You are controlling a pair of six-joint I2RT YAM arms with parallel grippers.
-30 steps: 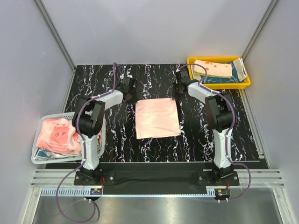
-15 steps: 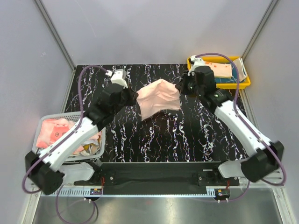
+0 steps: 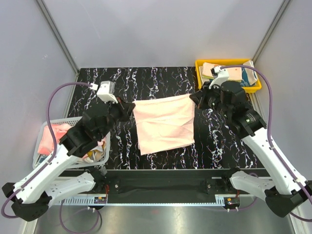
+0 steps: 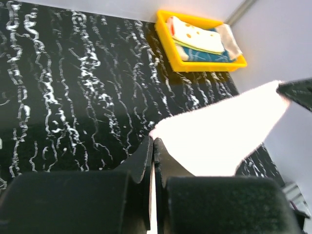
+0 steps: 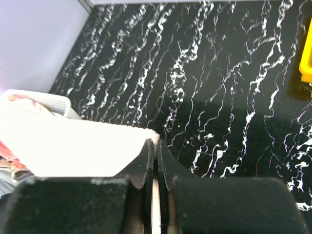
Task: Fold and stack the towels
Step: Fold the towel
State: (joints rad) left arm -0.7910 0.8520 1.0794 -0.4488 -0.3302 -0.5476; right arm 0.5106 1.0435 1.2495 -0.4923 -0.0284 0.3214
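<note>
Near left edge: white mesh basket, rectangular, with crumpled towels heaped inside, pink print uppermost.
Table: flat black slab with white marble veins.
Pink towel: soft, plain, roughly square; hangs over mid-table, top edge taut between the grippers.
Left gripper: black fingers clenched on the towel's top left corner.
Right gripper: fingers pinched tight on the top right corner.
Far right corner: shallow yellow plastic tray holding folded towels, cream with orange spots over teal.

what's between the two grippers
The pink towel hangs stretched between left gripper and right gripper, each pinching a top corner, seen in the top view.
</note>
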